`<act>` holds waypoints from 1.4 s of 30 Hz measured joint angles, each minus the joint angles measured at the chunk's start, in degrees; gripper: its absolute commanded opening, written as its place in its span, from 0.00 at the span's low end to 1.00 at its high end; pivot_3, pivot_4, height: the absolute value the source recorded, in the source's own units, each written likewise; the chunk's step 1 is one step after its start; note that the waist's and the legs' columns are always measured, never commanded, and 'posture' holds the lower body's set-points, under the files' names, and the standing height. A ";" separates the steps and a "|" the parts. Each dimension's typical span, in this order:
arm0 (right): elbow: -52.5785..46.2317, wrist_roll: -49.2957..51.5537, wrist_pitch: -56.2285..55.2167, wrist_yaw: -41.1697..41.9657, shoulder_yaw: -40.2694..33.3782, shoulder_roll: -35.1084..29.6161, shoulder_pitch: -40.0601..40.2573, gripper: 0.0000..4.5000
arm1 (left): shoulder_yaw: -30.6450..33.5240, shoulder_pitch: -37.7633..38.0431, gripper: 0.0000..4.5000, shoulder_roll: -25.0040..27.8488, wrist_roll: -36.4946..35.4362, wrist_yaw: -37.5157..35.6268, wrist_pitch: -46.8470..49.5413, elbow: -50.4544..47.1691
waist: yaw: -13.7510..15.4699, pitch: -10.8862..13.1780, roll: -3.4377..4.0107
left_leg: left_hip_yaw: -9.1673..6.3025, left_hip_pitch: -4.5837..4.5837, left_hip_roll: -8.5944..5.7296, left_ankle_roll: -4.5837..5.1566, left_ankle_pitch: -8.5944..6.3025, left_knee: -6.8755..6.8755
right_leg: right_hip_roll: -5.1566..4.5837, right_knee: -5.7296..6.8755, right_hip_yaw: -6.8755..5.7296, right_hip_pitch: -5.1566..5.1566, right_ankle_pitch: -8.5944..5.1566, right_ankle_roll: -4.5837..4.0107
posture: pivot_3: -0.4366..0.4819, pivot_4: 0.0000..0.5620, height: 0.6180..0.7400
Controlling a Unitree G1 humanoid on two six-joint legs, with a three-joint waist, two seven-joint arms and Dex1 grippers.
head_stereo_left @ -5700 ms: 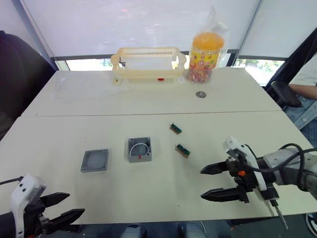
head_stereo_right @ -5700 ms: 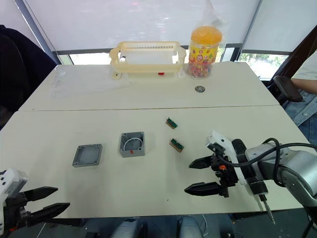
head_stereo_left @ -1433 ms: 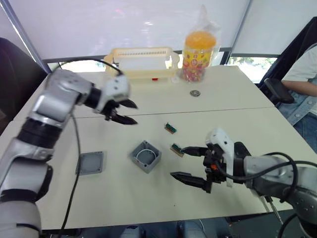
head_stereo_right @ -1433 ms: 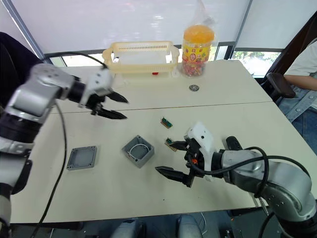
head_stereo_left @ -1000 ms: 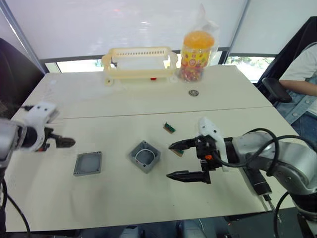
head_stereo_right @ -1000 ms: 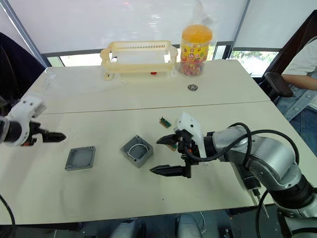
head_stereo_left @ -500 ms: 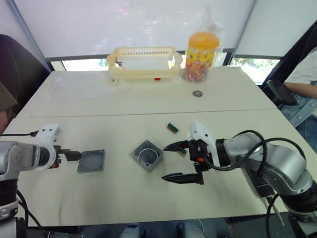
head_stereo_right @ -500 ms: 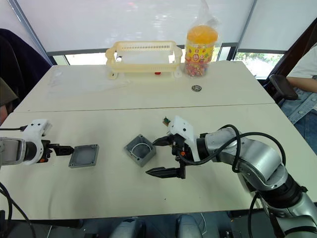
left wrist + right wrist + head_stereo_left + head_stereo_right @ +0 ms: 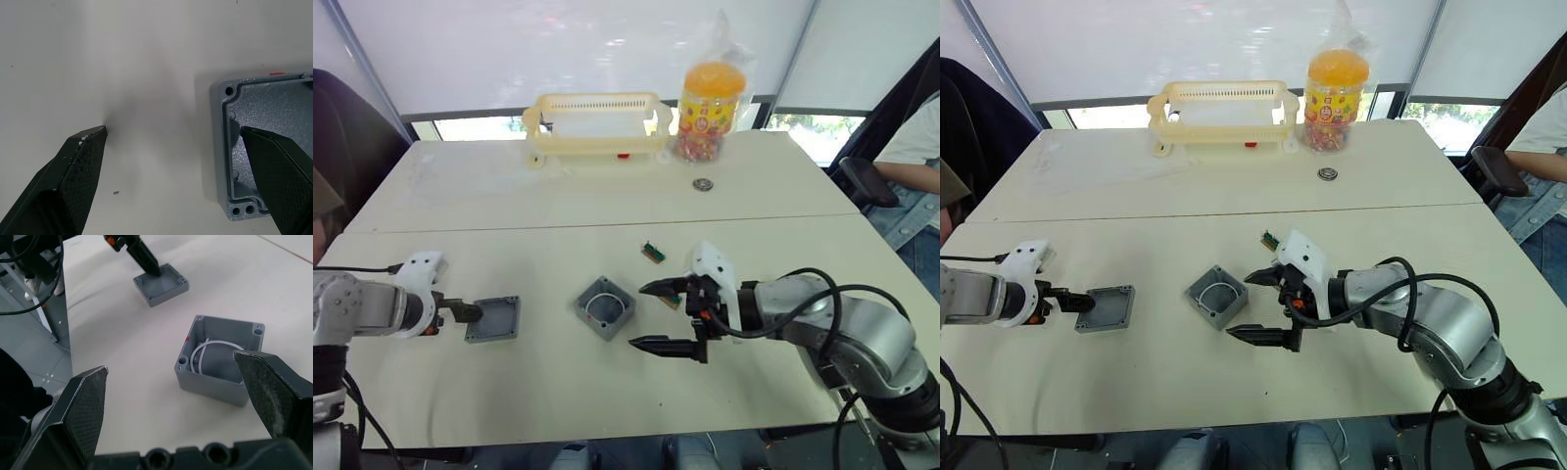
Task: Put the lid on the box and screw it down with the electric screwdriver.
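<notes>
We are bracketing the lid with the spread left gripper and the box with the spread right gripper; seating and screwing are pending.

The grey box sits open on the table. The flat lid lies at its 9 o'clock, with the left gripper at the lid's edge. The right gripper is spread wide at the box's 3 o'clock.

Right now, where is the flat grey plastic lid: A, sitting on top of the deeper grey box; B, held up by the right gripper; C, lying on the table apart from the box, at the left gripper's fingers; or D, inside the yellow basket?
C: the flat grey plastic lid lies on the table left of the open-topped grey box, with the left gripper straddling its edge.
</notes>
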 measured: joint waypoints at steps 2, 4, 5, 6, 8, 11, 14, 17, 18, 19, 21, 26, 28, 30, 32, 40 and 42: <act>0.00 -0.18 0.00 -0.72 0.08 0.60 0.29 1.00 | -1.28 -0.33 0.99 0.00 -0.46 1.48 -0.09 -0.23 | 0.07 -0.06 0.08 | 0.01 0.01 -0.02 -0.01 0.00 0.00 | -0.01 0.00 0.01 0.01 0.00 0.00 | 0.48 0.27 1.00; 0.00 -0.41 0.00 -1.22 0.08 0.86 0.44 1.00 | -1.83 -0.57 0.88 -0.07 -0.67 2.44 -0.12 -0.37 | 0.09 -0.10 0.12 | 0.01 0.05 -0.02 -0.01 0.01 0.00 | -0.01 0.00 0.02 0.05 0.00 0.00 | 0.48 0.27 1.00; 0.00 -0.55 0.00 -1.37 0.08 1.00 0.52 1.00 | -2.09 -0.72 0.82 -0.35 -0.78 2.71 -0.13 -0.52 | 0.09 -0.11 0.13 | 0.02 0.10 -0.03 -0.01 0.01 -0.01 | -0.01 0.00 0.02 0.10 0.00 0.00 | 0.48 0.27 1.00; 0.00 -0.68 0.00 -1.54 0.08 1.08 0.67 1.00 | -2.39 -0.85 0.71 -0.78 -0.88 3.25 -0.16 -0.86 | 0.10 -0.12 0.14 | 0.03 0.19 -0.03 -0.01 0.01 -0.03 | -0.01 -0.01 0.02 0.18 0.00 0.00 | 0.48 0.27 1.00; 0.00 -1.11 0.00 -1.92 0.08 1.11 1.03 1.00 | -2.85 -0.98 0.48 -1.66 -0.90 4.37 -0.23 -1.04 | 0.05 -0.13 0.16 | 0.08 0.54 -0.02 0.00 0.00 -0.16 | -0.01 -0.04 0.06 0.45 -0.01 0.00 | 0.48 0.27 1.00; 0.02 -1.39 -0.01 -2.37 0.06 1.27 1.09 1.00 | -2.88 -1.37 0.15 -3.08 -0.89 5.55 -0.22 -0.96 | -0.03 -0.26 0.33 | 0.09 0.68 -0.01 0.00 0.00 -0.19 | 0.01 -0.04 0.06 0.56 -0.02 0.00 | 0.48 0.27 1.00; 0.03 -1.63 -0.01 -2.56 -0.02 1.50 1.15 1.00 | -2.78 -1.33 0.01 -4.31 -0.88 6.92 -0.29 -1.14 | -0.13 -0.45 0.61 | 0.10 0.71 0.00 0.00 0.00 -0.19 | 0.02 -0.01 0.07 0.56 -0.02 0.00 | 0.48 0.27 1.00; 0.10 -1.79 -0.01 -2.59 -0.26 1.49 1.20 1.00 | -2.26 -1.11 0.01 -5.11 -1.34 8.38 -0.33 -1.19 | -0.10 -0.61 0.76 | 0.10 0.70 0.00 0.00 0.00 -0.19 | 0.03 -0.01 0.09 0.56 -0.02 0.00 | 0.48 0.27 1.00; 0.13 -1.97 -0.02 -2.59 -0.28 1.49 1.20 1.00 | -1.77 -0.82 0.01 -5.17 -1.65 8.59 -0.40 -1.20 | -0.13 -0.63 0.76 | 0.11 0.70 0.00 0.00 0.00 -0.19 | 0.03 -0.01 0.09 0.56 -0.02 0.00 | 0.48 0.27 1.00; 0.18 -2.12 -0.02 -2.59 -0.30 1.47 1.21 1.00 | -1.50 -0.69 0.01 -5.20 -1.85 8.76 -0.43 -1.20 | -0.13 -0.64 0.75 | 0.11 0.70 0.00 0.00 0.00 -0.19 | 0.03 -0.01 0.09 0.56 -0.02 0.00 | 0.48 0.27 1.00; 0.49 -2.23 -0.04 -2.58 -0.35 1.47 1.22 1.00 | -1.06 -0.59 0.01 -5.24 -1.98 8.90 -0.37 -1.30 | -0.17 -0.64 0.75 | 0.10 0.70 0.00 0.00 0.00 -0.19 | 0.04 -0.01 0.09 0.56 -0.02 0.00 | 0.48 0.27 1.00; 2.43 0.23 1.28 -4.16 -3.94 4.97 1.14 1.00 | 0.58 -1.25 0.01 -4.17 0.74 5.06 -1.77 -1.41 | -0.19 -0.46 0.44 | 0.08 0.62 0.01 -0.01 0.01 -0.19 | 0.17 -0.03 0.09 0.48 -0.02 -0.02 | 0.48 0.27 1.00; 4.97 2.50 2.72 -5.85 -5.94 8.50 -1.04 1.00 | 0.69 -3.15 0.01 -1.70 2.01 0.43 -7.05 -1.77 | -0.11 -0.28 0.13 | 0.05 0.47 0.06 -0.16 0.09 -0.19 | 0.20 -0.04 0.08 0.35 0.03 -0.11 | 0.48 0.27 1.00; 7.90 3.63 3.66 -7.43 -7.33 11.28 -5.34 1.00 | 1.35 -6.36 0.01 0.06 3.80 -4.27 -14.85 -2.84 | -0.02 -0.25 0.08 | 0.07 0.41 0.07 -0.19 0.11 -0.19 | 0.18 -0.12 0.09 0.32 0.06 -0.14 | 0.48 0.27 1.00; 11.62 3.89 3.97 -8.49 -7.99 13.64 -9.95 1.00 | 2.92 -8.94 0.01 0.45 6.07 -7.56 -22.95 -3.49 | 0.00 -0.25 0.10 | 0.09 0.41 0.07 -0.19 0.11 -0.20 | 0.14 -0.20 0.10 0.34 0.06 -0.14 | 0.48 0.27 1.00; 33.12 1.40 0.57 -10.51 -9.61 24.36 -25.57 1.00 | 2.17 -11.04 0.01 -14.30 13.26 -14.82 -49.46 -1.16 | -0.10 -0.27 0.11 | 0.15 0.31 0.04 -0.19 0.11 -0.25 | 0.16 -0.21 0.14 0.22 0.10 -0.14 | 0.48 0.27 1.00; 37.23 1.46 0.38 -10.49 -11.22 26.07 -28.35 1.00 | 1.49 -13.21 0.01 -17.78 14.36 -16.74 -54.51 1.80 | -0.04 -0.27 0.10 | 0.14 0.01 0.02 -0.21 0.13 -0.19 | 0.16 -0.14 0.14 -0.08 0.11 -0.14 | 0.48 0.27 1.00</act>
